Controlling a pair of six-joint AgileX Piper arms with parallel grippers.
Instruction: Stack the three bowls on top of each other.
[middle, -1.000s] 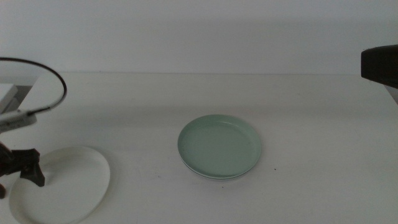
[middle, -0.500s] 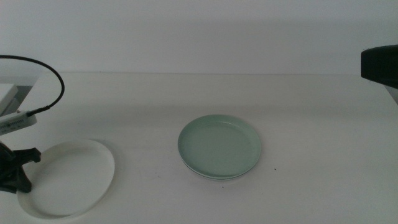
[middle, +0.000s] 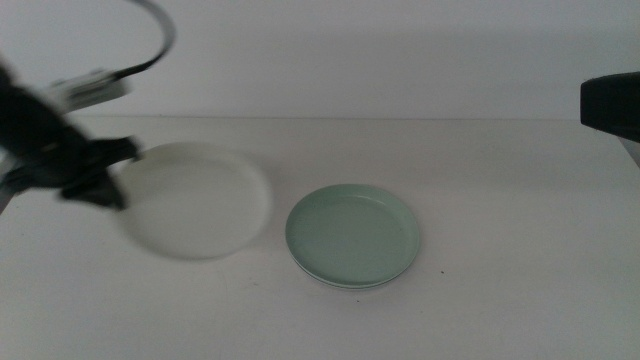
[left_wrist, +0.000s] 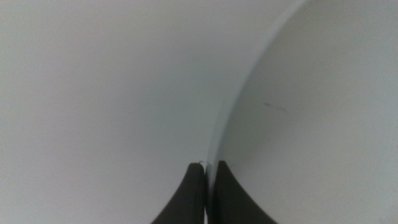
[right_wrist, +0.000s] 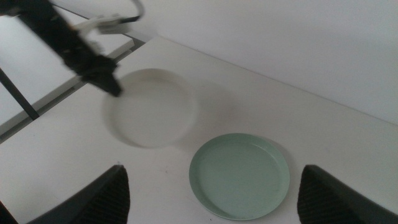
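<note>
While the left gripper hangs in the air at the left of the middle view, it pinches the rim of the white bowl. In the left wrist view its two dark jaws are squeezed almost together, with only the thin edge of the white bowl between them. The white bowl looks blurry and sits up off the table, left of the middle of the frame. A cable loops above the left arm in the upper left of the frame.

The mint green bowl lies flat on the table near the middle of the frame, a little to the right of the white bowl and apart from it. A thin pale edge of its own side peeks out from under its lower rim.

In the right wrist view the right gripper is high above the table, and its jaws are spread wide apart with nothing between them. The mint green bowl shows between them, far below.
</note>
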